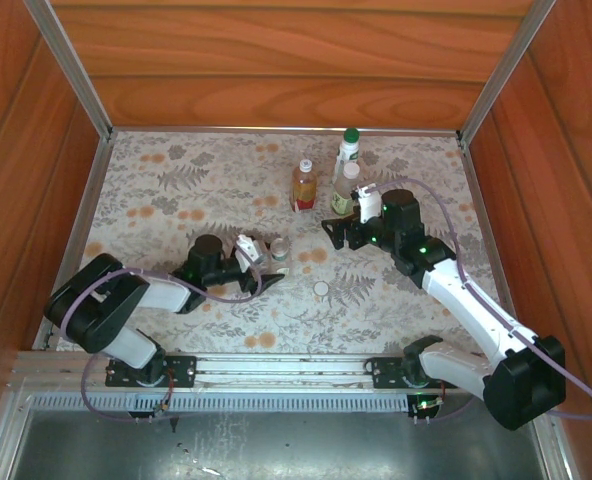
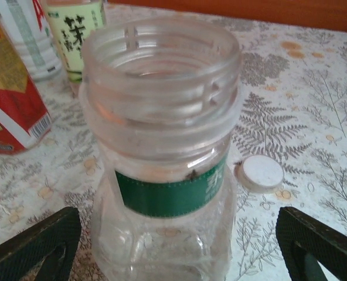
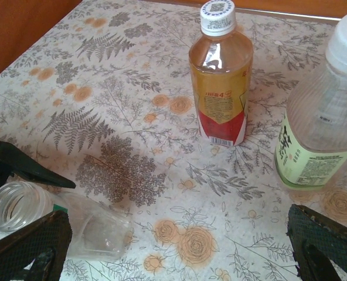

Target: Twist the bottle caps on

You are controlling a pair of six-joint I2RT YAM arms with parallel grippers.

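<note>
**Left gripper spread around an uncapped bottle**

The left arm is stretching low across the fern-printed tabletop [image 1: 176, 200]. The left gripper [image 2: 173, 252] is standing spread on either side of the small clear bottle [image 2: 162, 146] near the tabletop's middle, clear of its ribbed, threaded plastic neck. A flat white cap [image 2: 259, 173] is lying just beside it. The right gripper [image 1: 338, 231] is hanging wide open near the capped amber bottle [image 3: 220, 76], toward the far edge.
</note>
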